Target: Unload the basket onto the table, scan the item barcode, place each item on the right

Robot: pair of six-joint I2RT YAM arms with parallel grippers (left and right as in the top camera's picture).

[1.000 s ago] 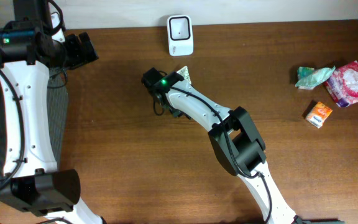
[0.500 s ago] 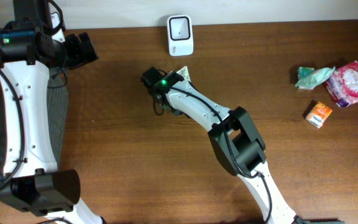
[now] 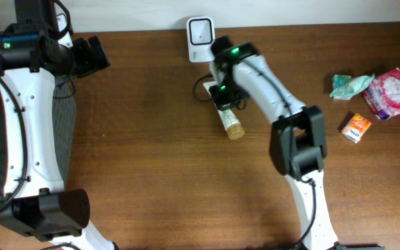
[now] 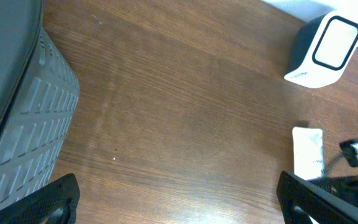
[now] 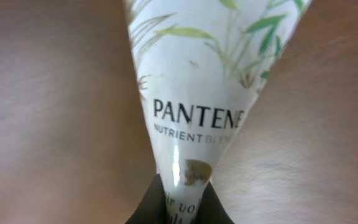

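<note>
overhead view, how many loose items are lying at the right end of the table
3: a crumpled green packet, a pink packet right beside it, and a small orange box nearer the robot. Nothing there looks hidden.

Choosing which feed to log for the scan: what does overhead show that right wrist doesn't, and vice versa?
Overhead only: the scanner, the gold cap, the left gripper, and the orange box and pink packet at the far side. Right wrist only: the PANTENE label, legible, with no barcode on that face. Both: the tube pinched in the right gripper, and the wooden table.
</note>
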